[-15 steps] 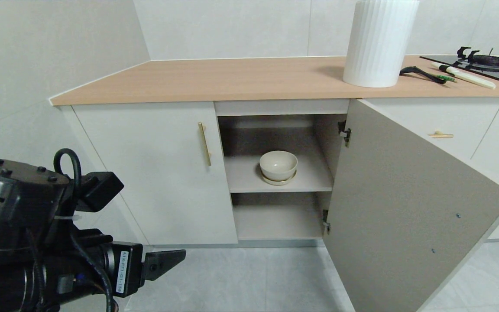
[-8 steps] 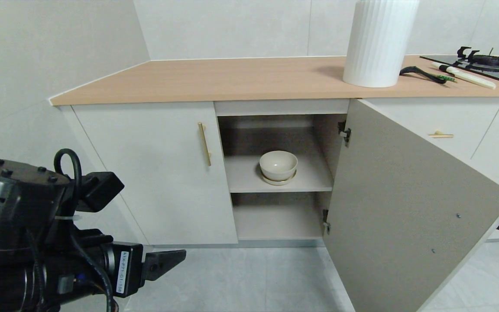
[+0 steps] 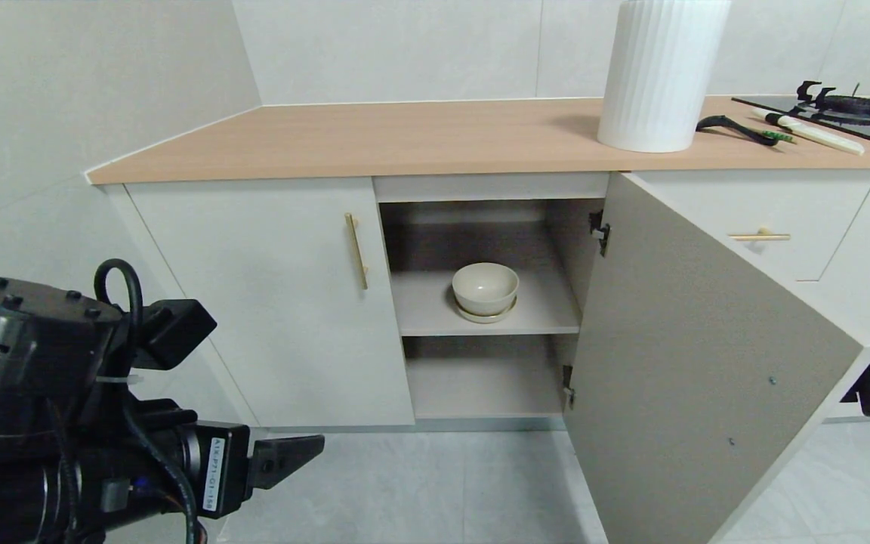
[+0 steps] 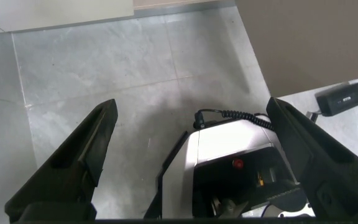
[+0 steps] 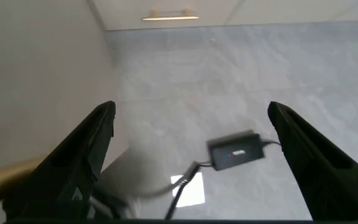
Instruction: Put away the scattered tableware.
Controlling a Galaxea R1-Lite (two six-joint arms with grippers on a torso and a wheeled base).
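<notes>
Two sets of fingers stood spread wide, and neither held anything. The left fingers (image 4: 79,155) hung low over the grey floor (image 3: 420,483), in front of the shut cupboard door with its upright gold handle (image 3: 356,250). Well apart from them, higher and toward the robot's right, a beige bowl (image 3: 485,285) sat on a small plate (image 3: 485,313) on the upper shelf (image 3: 541,306) of the open cupboard, with the lower shelf (image 3: 480,385) beneath it. The open door (image 3: 692,355) stood out between the bowl and the right fingers (image 5: 79,162), one face of it close beside one of them. Beyond the right fingers a black adapter (image 5: 235,149) lay on the floor, and farther off was a drawer's gold handle (image 5: 169,15). High above both sets of fingers, on the table (image 3: 374,140), stood a white ribbed cylinder (image 3: 661,72). Just beside it lay a black-handled utensil (image 3: 729,126) and a cream-coloured utensil (image 3: 812,133), near a stove burner (image 3: 854,106).
</notes>
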